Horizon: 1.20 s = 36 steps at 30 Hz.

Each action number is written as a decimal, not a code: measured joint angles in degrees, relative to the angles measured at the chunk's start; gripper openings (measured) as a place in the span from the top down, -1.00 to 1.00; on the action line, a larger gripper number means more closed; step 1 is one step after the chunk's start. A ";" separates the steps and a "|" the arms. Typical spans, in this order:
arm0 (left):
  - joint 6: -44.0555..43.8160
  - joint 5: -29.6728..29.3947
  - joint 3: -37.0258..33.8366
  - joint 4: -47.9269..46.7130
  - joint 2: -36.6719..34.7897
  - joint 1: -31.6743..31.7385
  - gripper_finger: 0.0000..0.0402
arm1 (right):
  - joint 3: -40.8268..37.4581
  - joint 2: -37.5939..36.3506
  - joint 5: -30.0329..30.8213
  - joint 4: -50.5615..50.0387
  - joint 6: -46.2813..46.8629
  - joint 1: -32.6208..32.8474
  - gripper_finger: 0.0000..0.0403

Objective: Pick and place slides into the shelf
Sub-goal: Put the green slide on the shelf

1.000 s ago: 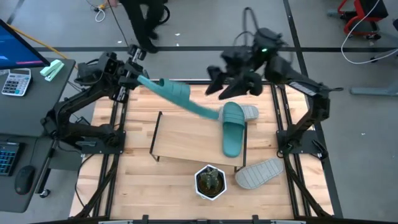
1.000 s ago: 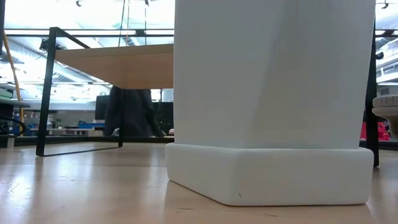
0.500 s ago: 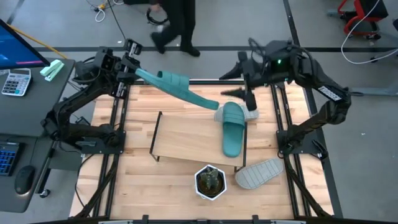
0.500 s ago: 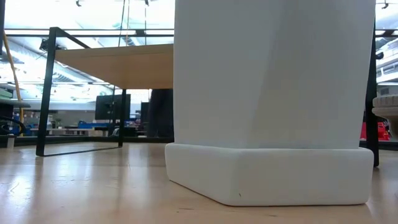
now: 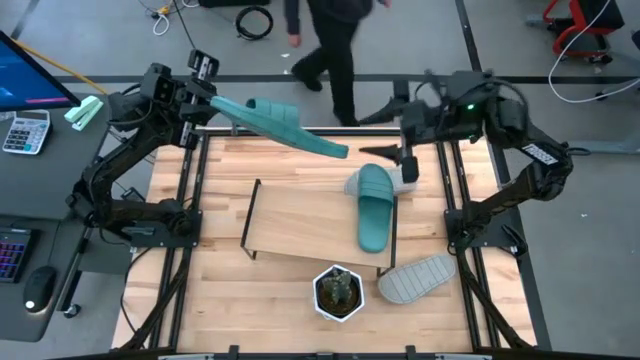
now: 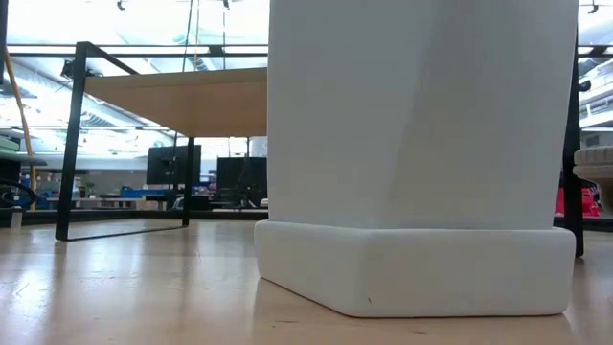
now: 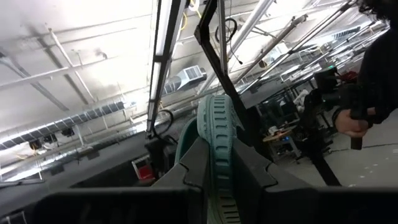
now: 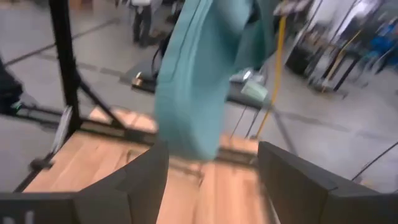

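While one teal slide [image 5: 285,128] was gripped by the left tool [image 5: 205,92] above the table's [image 5: 220,300] far left corner, the right tool [image 5: 392,152] was held spread and empty near the far right edge. A second teal slide [image 5: 374,205] lay on the shelf [image 5: 300,230], with one grey slide [image 5: 417,277] near the table's right edge.
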 joint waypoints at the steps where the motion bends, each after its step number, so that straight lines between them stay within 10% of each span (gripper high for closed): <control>1: 0.00 -0.02 0.00 -0.09 0.00 0.00 0.76 | 0.01 -0.09 0.06 1.09 -0.05 -0.02 -0.27; 24: 3.29 -1.72 -0.02 -2.55 0.07 -0.07 0.76 | 0.04 6.25 2.36 11.30 -4.03 3.34 -0.45; 28: 3.23 -2.57 -0.02 -2.54 0.04 -0.11 0.76 | 0.01 8.81 2.04 11.19 -2.53 3.18 -0.19; 33: 1.72 -3.19 -0.02 -2.56 0.01 -0.15 0.76 | 0.00 10.61 2.13 10.84 -3.62 3.73 0.69; 36: -0.23 -4.56 -0.02 -3.88 -0.04 -0.14 0.76 | 0.00 9.94 4.19 10.73 -5.28 3.58 0.68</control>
